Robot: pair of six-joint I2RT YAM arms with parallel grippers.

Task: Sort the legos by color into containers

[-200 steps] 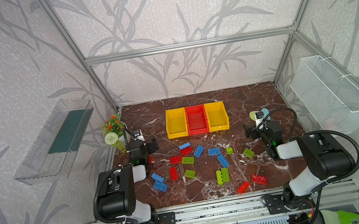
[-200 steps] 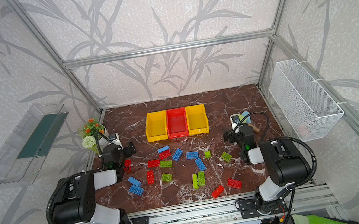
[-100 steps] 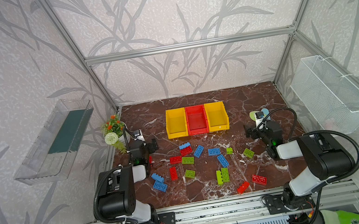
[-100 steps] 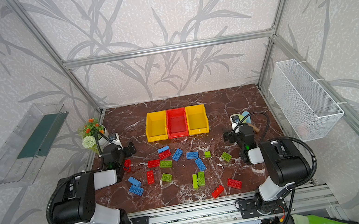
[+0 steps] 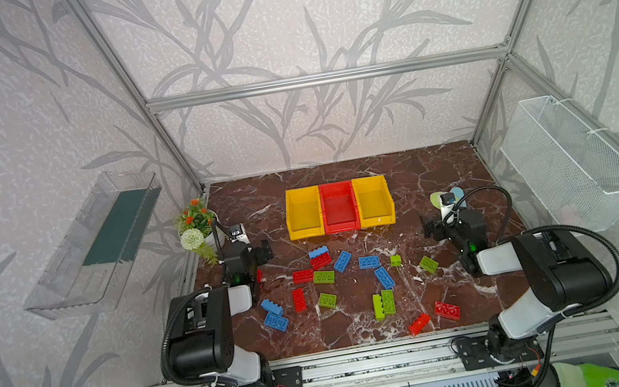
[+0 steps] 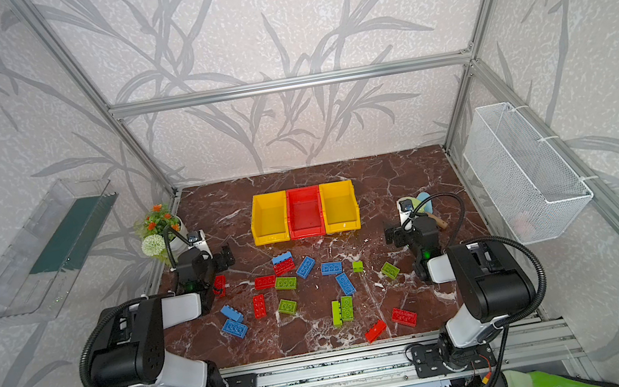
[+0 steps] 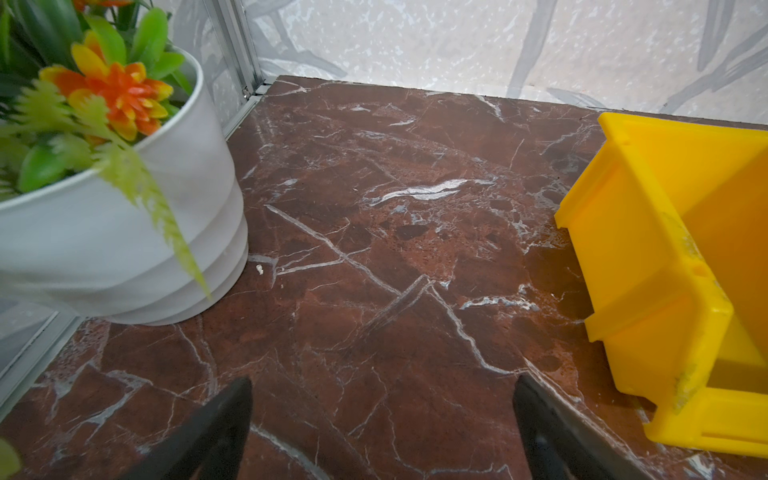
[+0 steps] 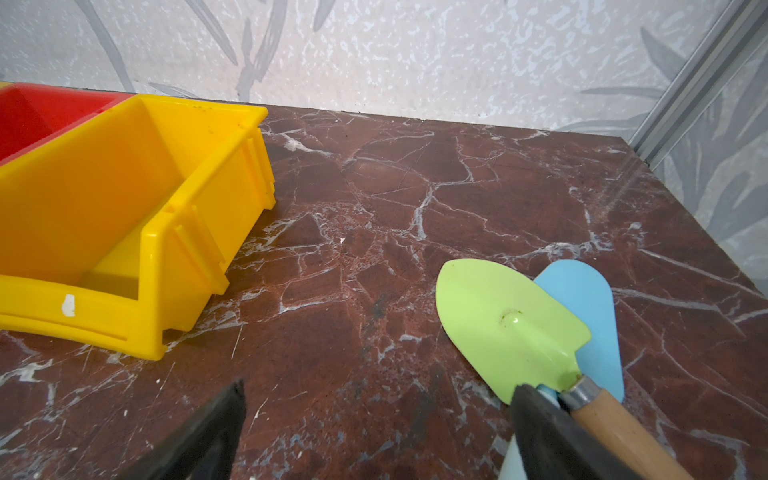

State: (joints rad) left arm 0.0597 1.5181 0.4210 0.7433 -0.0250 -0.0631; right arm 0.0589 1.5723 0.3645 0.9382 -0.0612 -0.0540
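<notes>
Red, blue and lime legos lie scattered on the marble floor in both top views, such as a blue brick (image 5: 369, 262), a lime brick (image 5: 324, 277) and a red brick (image 5: 447, 310). Behind them stand three empty containers side by side: a yellow bin (image 5: 303, 212), a red bin (image 5: 338, 206) and a second yellow bin (image 5: 374, 201). My left gripper (image 5: 256, 253) (image 7: 382, 382) hovers open over bare floor, left of the bins. My right gripper (image 5: 439, 225) (image 8: 376, 386) is open too, right of the bins, holding nothing.
A white flower pot (image 7: 124, 232) stands close to the left gripper. A green trowel (image 8: 511, 324) lies over a blue one (image 8: 590, 307) beside the right gripper. A clear tray (image 5: 97, 245) hangs on the left wall, a wire basket (image 5: 572, 161) on the right.
</notes>
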